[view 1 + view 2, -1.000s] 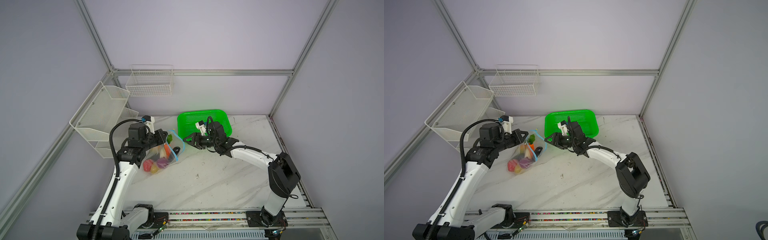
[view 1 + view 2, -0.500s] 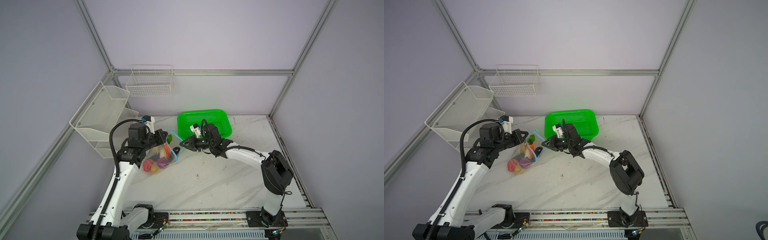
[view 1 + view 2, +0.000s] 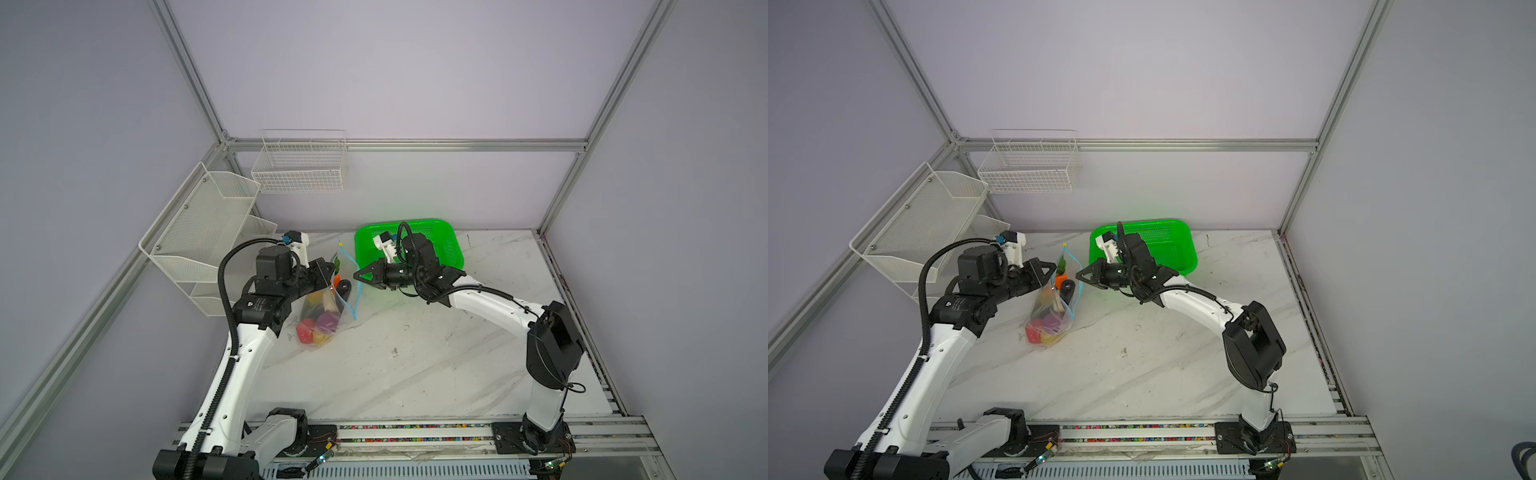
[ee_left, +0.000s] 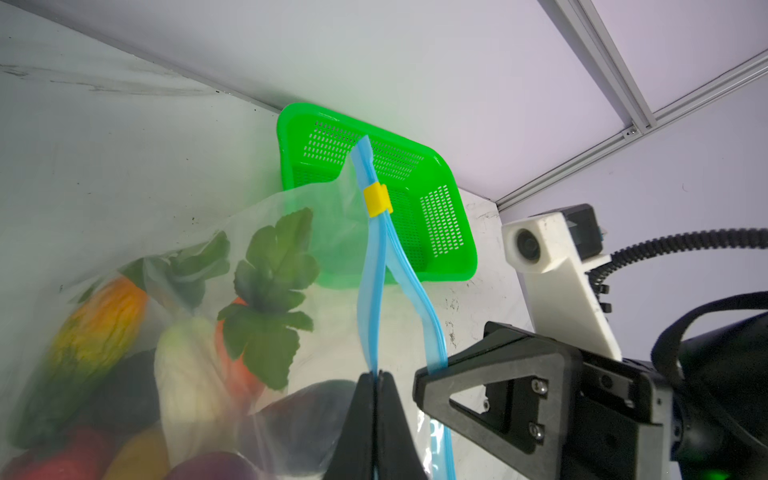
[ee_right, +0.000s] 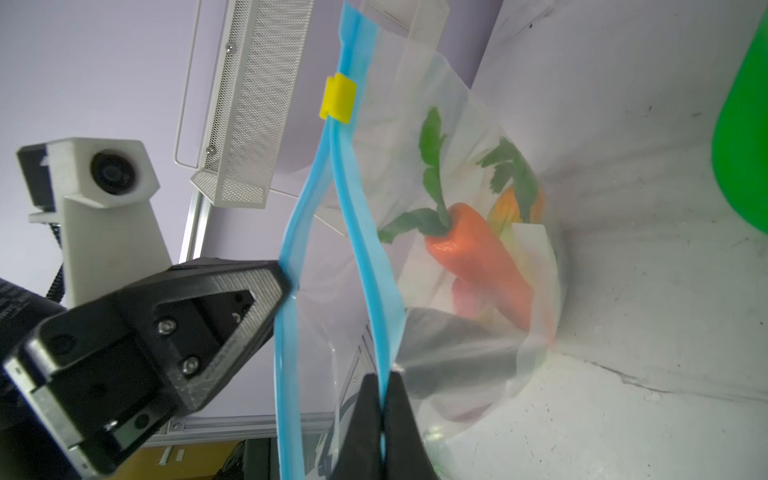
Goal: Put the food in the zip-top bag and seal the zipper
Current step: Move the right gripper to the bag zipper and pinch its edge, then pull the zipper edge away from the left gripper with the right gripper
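Two grippers are on the bag (image 3: 322, 309) right now, one on each side of its mouth. My left gripper (image 3: 331, 275) is clenched on one blue lip of the zipper (image 4: 372, 299). In the left wrist view its jaws are pressed together with the strip pinched between them. My right gripper (image 3: 355, 275) is clamped on the opposite lip, and the right wrist view shows its jaws flat against the blue strip.

The zipper is open. From the small yellow slider (image 4: 377, 200), which sits near the raised far end of the strip, the two lips split apart and run down to my two grips.

In both top views the bag sits on the marble table (image 3: 395, 357). Its bottom rests on the surface and its mouth edge is lifted between the grippers, just left of the green basket (image 3: 446, 245).

All the food (image 3: 1050, 322) I can see is inside the bag. A carrot (image 5: 478, 257) with green leaves lies up near the mouth, and a dark eggplant (image 3: 1067, 287) is just beside it. A white radish (image 4: 187, 365) sits lower. A red pepper (image 3: 305, 331) and a purple onion (image 3: 327, 321) are down at the bottom, with something yellow next to them that I can't make out clearly.
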